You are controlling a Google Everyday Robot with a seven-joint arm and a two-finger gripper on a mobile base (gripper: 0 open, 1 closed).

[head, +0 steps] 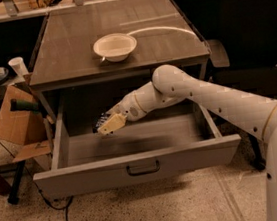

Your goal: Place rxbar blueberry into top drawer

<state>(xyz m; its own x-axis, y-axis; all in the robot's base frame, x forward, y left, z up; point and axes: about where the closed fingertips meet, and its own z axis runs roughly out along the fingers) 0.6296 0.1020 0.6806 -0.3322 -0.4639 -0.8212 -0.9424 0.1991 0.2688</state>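
The top drawer [135, 169] stands pulled out under the grey table, its flat front panel bearing a small dark handle [143, 169]. My white arm reaches in from the right, and my gripper [107, 124] hangs over the drawer's left half, a little above its floor. It is shut on the rxbar blueberry [101, 122], a small dark-blue bar with pale print that shows just behind the tan fingers [112, 124].
A white round bowl [115, 46] sits on the tabletop [70, 50] with a streak of reflected light curving off to the right. A cardboard box [16, 122] and a paper cup [18, 66] stand to the left. A dark chair [254, 27] is at the right.
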